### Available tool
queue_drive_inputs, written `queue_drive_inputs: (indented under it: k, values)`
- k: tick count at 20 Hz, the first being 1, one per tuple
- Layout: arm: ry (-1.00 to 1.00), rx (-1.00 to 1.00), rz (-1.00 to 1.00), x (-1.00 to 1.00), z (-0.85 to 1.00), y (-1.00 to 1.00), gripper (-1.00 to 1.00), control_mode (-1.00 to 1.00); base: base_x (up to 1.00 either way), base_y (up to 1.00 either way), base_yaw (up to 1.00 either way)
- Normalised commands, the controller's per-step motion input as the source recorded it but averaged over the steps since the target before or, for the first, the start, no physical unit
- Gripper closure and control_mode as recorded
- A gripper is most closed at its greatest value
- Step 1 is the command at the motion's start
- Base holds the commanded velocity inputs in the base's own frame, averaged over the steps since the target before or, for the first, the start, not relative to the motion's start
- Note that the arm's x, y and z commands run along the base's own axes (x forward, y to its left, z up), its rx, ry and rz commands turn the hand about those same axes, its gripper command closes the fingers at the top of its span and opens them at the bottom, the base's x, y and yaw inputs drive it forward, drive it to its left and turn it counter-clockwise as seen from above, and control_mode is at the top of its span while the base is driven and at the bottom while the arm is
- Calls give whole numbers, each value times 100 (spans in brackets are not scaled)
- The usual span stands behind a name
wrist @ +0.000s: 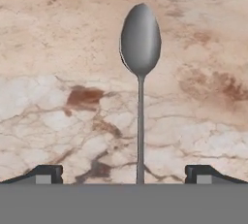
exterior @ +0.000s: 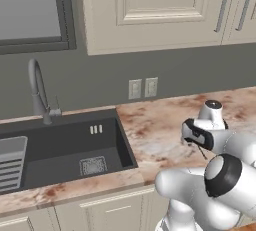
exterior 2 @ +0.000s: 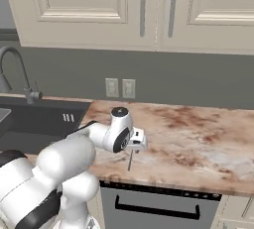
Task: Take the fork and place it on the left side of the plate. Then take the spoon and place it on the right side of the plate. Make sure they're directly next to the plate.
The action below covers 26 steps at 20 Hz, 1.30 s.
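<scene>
So your gripper [wrist: 124,174] sits low over the marbled tabletop [wrist: 58,48] with its fingers [wrist: 46,173] spread wide, released, nothing clamped between them. The spoon [wrist: 140,58] lies flat on the stone right under the hand: in the hand view its handle runs straight up the middle of the gap between the two tips, with the dark oval bowl at the far end, and neither tip touches it. From the right base view you can see the gripper [exterior 2: 137,140] out over the tabletop near the front edge, and the spoon [exterior 2: 130,160] shows as a thin dark line just below it. In the left base view the hand [exterior: 197,136] hangs to the right of the sink [exterior: 65,150], with the spoon [exterior: 202,152] poking out underneath. Faucet [exterior: 37,92] sits behind the sink, two wall outlets [exterior: 142,88] on the backsplash.
</scene>
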Motion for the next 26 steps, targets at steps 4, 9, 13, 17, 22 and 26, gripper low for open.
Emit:
queue_drive_inputs:
  k: [4,9,13,17,22,26]
  values:
    - [0,0,0,25,-33,0,-100,-100,0,0,0]
    - [1,0,0,22,-37,0,-100,-100,0,0,0]
    - [1,0,0,14,-44,0,100,-100,0,0,0]
    - [0,0,0,3,-44,0,100,-100,0,0,0]
    - [0,0,0,0,-25,0,100,-100,0,0,0]
    - [0,0,2,0,-14,0,100,-100,0,0,0]
